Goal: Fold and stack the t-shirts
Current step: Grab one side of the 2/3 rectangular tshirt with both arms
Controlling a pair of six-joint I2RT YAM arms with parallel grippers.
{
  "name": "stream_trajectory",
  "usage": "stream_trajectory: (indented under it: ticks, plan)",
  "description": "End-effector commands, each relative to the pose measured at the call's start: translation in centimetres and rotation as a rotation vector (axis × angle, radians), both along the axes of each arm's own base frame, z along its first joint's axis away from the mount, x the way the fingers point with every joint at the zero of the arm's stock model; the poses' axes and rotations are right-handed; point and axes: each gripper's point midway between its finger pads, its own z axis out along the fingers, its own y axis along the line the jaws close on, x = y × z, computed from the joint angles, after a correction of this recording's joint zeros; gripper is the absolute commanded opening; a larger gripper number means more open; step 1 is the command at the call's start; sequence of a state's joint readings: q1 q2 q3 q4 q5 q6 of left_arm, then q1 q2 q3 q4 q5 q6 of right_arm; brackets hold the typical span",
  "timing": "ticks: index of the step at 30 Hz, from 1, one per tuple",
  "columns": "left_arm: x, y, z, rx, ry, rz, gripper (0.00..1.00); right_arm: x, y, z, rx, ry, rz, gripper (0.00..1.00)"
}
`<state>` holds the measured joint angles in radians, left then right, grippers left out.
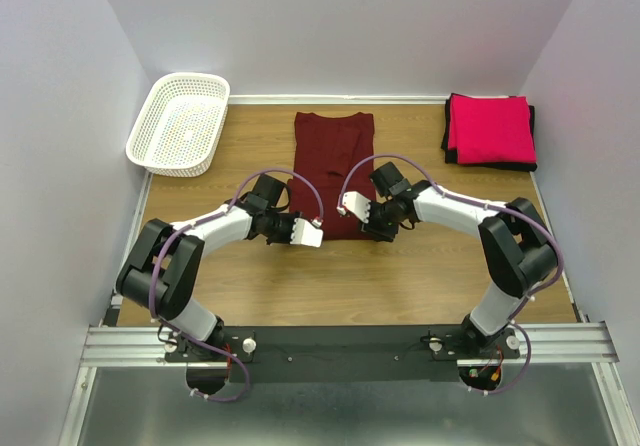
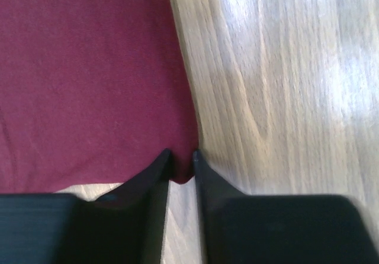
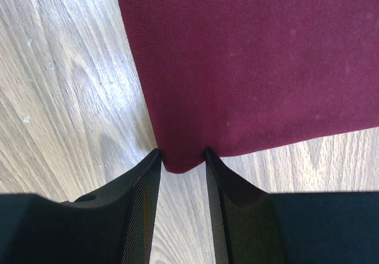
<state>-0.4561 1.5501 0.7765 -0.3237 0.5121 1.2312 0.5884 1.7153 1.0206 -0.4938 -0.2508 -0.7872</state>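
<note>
The dark maroon t-shirt lies folded into a long strip at the middle of the table. My left gripper is at its near left corner. In the left wrist view the jaws are closed on the tip of that corner of the shirt. My right gripper is at the near right corner. In the right wrist view the jaws are still part open, with the corner of the shirt between their tips. The bright pink-red t-shirt lies folded on a black one at the back right.
A white mesh basket stands at the back left corner. Walls close in the table on the left, back and right. Bare wooden tabletop lies between the shirt and the arm bases.
</note>
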Motion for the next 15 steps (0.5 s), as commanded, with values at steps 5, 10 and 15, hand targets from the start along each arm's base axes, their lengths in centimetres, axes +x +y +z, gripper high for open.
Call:
stream_trajectory:
  ticks: [5, 10, 15]
  plan:
    - [-0.9, 0.6, -1.0, 0.058, 0.034, -0.025, 0.12, -0.8, 0.4, 2.2, 0.036, 0.002, -0.003, 0.43]
    - [-1.0, 0.4, -1.0, 0.051, 0.052, -0.024, 0.1, -1.0, 0.2, 0.1, 0.0, 0.057, -0.005, 0.43]
    - [-1.2, 0.3, -0.6, 0.043, 0.057, -0.025, 0.1, -1.7, -0.6, -1.8, -0.045, 0.082, 0.017, 0.41]
